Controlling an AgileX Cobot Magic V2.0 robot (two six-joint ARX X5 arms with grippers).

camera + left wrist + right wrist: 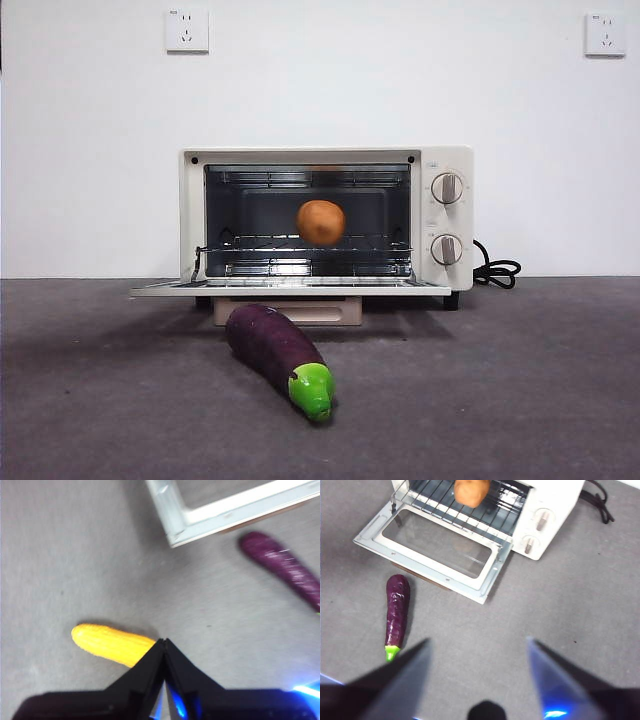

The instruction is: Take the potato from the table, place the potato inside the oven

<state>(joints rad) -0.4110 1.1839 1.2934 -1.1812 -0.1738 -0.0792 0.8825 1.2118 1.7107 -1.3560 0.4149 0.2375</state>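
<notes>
Potato (321, 222): rested on rack inside oven (447, 290), frame center; task apparently done.
Right gripper (479, 650): jaws spread, empty.
Left gripper (164, 642): jaws pressed together, moving.

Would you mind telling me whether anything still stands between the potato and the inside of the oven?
Nothing visible does. The potato already sits on the wire rack inside the oven, whose door hangs open. The eggplant lies on the table in front of the door. The right gripper is open and holds nothing.
</notes>
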